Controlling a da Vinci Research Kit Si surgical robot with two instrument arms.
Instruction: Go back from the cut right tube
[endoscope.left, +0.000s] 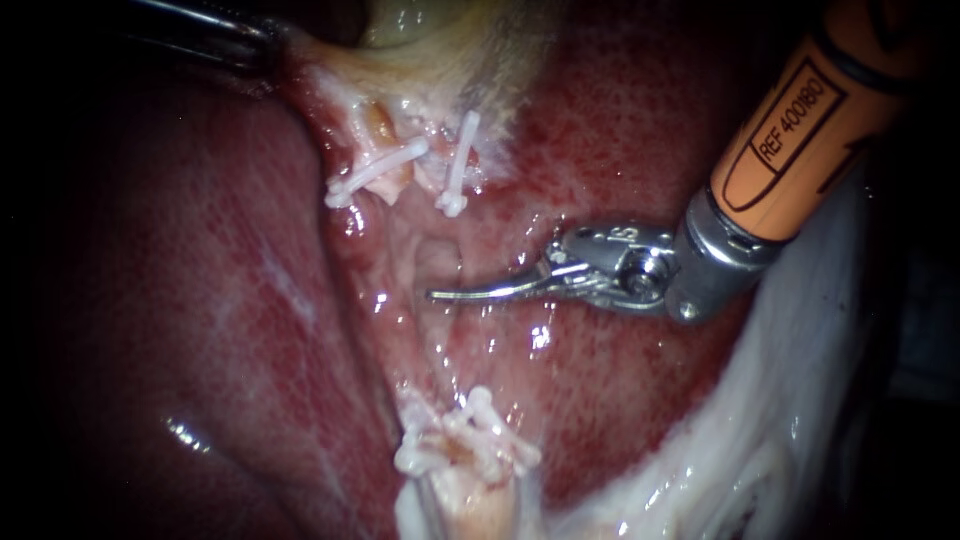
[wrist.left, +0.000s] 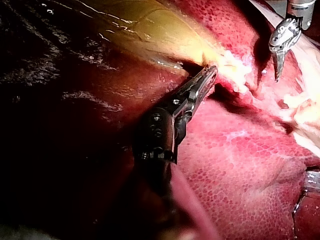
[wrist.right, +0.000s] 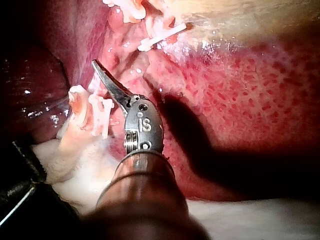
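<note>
Clenched empty, the right instrument's pincer (endoscope.left: 440, 294) is pointed to 9 o'clock with the cut right tube (endoscope.left: 437, 182) near at its 12 o'clock, while the gallbladder (wrist.left: 165, 30) is gripped by the left instrument's pincer (wrist.left: 209, 74)

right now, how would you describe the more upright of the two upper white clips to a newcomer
Find the pale yellow gallbladder at the top of the endoscope view. Just under it two white clips sit side by side on pale tissue. Yours is the clip on the right, standing almost upright, while its neighbour lies slanted.
</note>
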